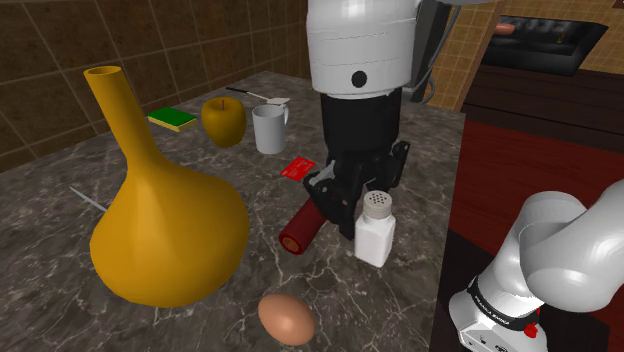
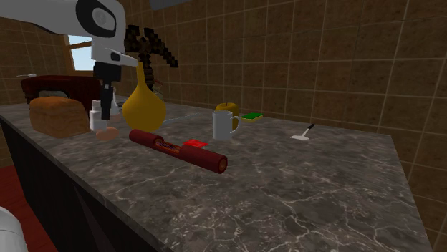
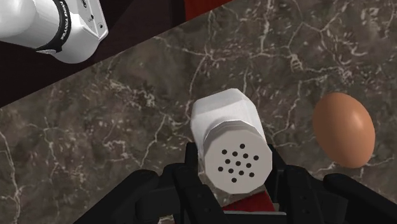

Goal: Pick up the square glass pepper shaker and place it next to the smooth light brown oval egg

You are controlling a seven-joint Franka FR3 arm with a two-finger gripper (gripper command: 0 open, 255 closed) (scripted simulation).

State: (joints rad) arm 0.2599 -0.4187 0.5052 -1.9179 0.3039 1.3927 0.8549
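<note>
Pinching the pepper shaker (image 3: 230, 133) between my fingers (image 3: 194, 172); in the shoulder view, egg (image 1: 286, 318) at its seven o'clock, table (image 1: 422, 250) edge close at three.

White shaker (image 1: 376, 235) upright beside red cylinder (image 1: 305, 226); brown egg (image 1: 286, 318) near, not touching.

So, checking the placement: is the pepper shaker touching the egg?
Apart. The wrist view shows a strip of bare marble counter between the white pepper shaker and the brown egg.
</note>
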